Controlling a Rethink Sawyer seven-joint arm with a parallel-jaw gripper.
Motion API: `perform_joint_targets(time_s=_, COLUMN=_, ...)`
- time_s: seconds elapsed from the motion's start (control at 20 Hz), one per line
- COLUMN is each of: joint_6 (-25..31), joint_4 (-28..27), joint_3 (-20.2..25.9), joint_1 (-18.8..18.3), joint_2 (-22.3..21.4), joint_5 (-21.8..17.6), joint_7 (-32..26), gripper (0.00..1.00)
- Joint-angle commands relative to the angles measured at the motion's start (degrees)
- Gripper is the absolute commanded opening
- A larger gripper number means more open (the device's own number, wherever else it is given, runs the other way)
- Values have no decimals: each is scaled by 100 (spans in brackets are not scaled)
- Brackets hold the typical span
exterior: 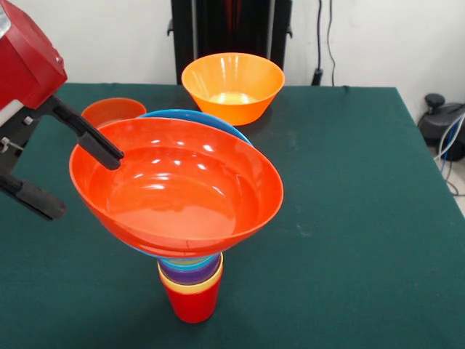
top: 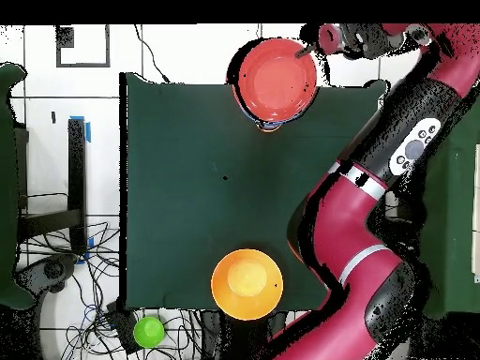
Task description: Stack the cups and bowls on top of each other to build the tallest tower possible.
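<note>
The tower (exterior: 190, 283) stands near the table's front edge: a red cup (exterior: 192, 304) as base, then yellow, purple and blue cups nested in it, a large blue bowl (exterior: 190, 116) and a wide shallow orange bowl (exterior: 178, 185) on top, tilted. My gripper (exterior: 83, 185) is open at the orange bowl's left rim. One finger (exterior: 98, 144) reaches over the rim and the other (exterior: 33, 198) stays outside, apart from the bowl. The overhead view shows the gripper (top: 309, 47) at the orange bowl's (top: 275, 80) edge.
A large yellow-orange bowl (exterior: 232, 87) sits upright at the table's far side, also in the overhead view (top: 247, 283). A small orange bowl (exterior: 112, 110) sits behind the tower on the left. The green table (exterior: 349, 218) lies to the right. A green object (top: 148, 331) lies off the table.
</note>
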Motion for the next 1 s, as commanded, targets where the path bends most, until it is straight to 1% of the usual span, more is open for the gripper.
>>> perform_joint_targets(time_s=0.05, joint_6=-250, joint_4=-654, joint_3=-141, joint_1=-4, joint_2=-166, joint_5=-721, joint_7=-2235, gripper=100)
perform_joint_targets(time_s=0.25, joint_6=-268, joint_4=-688, joint_3=-20, joint_1=28, joint_2=-148, joint_5=-834, joint_7=-2160, gripper=100)
perform_joint_targets(time_s=0.4, joint_6=-259, joint_4=-667, joint_3=-17, joint_1=20, joint_2=-131, joint_5=-821, joint_7=-2124, gripper=100)
perform_joint_targets(time_s=0.5, joint_6=-142, joint_4=-673, joint_3=2, joint_1=22, joint_2=-127, joint_5=-855, joint_7=-2063, gripper=100)
perform_joint_targets(time_s=0.55, joint_6=-102, joint_4=-679, joint_3=31, joint_1=22, joint_2=-119, joint_5=-880, joint_7=-2040, gripper=0)
perform_joint_targets(time_s=0.75, joint_6=89, joint_4=-731, joint_3=140, joint_1=36, joint_2=-105, joint_5=-971, joint_7=-1828, gripper=0)
perform_joint_targets(time_s=1.0, joint_6=79, joint_4=-748, joint_3=243, joint_1=12, joint_2=-53, joint_5=-977, joint_7=-1736, gripper=0)
